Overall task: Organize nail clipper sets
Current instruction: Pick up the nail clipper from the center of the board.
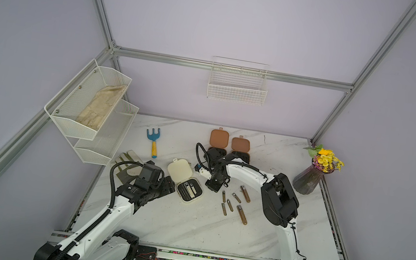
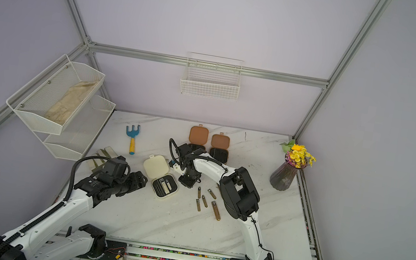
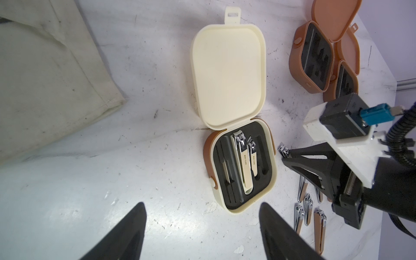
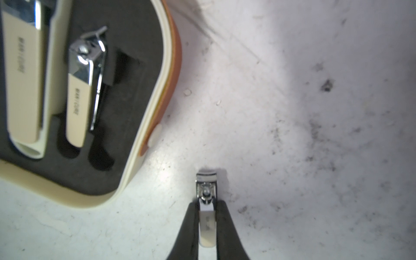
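The cream case (image 1: 180, 170) lies open in the middle of the table. Its black-lined base (image 3: 234, 209) holds two cream-handled clippers (image 3: 242, 162) and a slim file. My right gripper (image 4: 206, 206) is shut on a small silver clipper (image 4: 206, 182), low over the table just beside the cream base (image 4: 135, 162). In a top view that gripper (image 1: 213, 186) points down next to the case. My left gripper (image 3: 201, 204) is open and empty, short of the case's near edge. Two brown cases (image 1: 219, 138) (image 1: 240, 144) stand open at the back, with my right arm partly hiding their bases. Several loose clippers (image 1: 230, 205) lie to the right.
A blue-and-yellow toy rake (image 1: 153, 141) lies at the back left. A dark vase of flowers (image 1: 309, 180) stands at the right edge. A white mesh shelf (image 1: 91, 112) hangs on the left wall and a wire basket (image 1: 237, 84) on the back wall. A cloth (image 3: 45, 78) lies beside my left arm.
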Tool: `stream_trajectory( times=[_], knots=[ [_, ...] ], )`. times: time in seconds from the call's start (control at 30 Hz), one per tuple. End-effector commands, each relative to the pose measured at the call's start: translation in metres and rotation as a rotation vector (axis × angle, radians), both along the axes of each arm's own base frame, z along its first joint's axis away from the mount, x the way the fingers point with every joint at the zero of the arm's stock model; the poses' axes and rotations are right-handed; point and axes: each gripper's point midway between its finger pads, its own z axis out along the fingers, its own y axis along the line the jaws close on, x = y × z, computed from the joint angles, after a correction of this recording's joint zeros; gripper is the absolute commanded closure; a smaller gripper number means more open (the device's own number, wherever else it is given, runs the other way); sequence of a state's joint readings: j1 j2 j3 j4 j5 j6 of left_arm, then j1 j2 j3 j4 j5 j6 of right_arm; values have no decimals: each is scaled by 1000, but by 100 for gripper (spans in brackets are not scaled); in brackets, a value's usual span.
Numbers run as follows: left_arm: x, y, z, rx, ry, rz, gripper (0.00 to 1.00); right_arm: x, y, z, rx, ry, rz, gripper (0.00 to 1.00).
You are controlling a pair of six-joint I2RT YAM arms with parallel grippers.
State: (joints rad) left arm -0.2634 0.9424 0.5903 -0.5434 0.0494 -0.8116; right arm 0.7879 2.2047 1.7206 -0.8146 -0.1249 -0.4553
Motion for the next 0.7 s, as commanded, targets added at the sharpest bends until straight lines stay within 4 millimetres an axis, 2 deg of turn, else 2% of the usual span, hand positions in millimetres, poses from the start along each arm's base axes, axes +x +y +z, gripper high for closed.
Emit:
stream_trajectory(
  times=[0.0,0.2,0.33,0.43,0.67],
  knots=[
    [-7,0,-10,-5,15,-1,22,-4,-5,-5,-16,24,-34,91],
    [-6,1,-8,-2,5,3,22,11,10,52,87,-99,-207,90],
    [-6,2,-6,2,-2,5,22,2,26,79,121,-155,-271,90],
    [-5,2,-5,5,-7,4,22,-9,37,83,119,-157,-303,90],
    [-4,4,0,18,-15,4,22,-28,58,72,127,-95,-318,90]
  ],
)
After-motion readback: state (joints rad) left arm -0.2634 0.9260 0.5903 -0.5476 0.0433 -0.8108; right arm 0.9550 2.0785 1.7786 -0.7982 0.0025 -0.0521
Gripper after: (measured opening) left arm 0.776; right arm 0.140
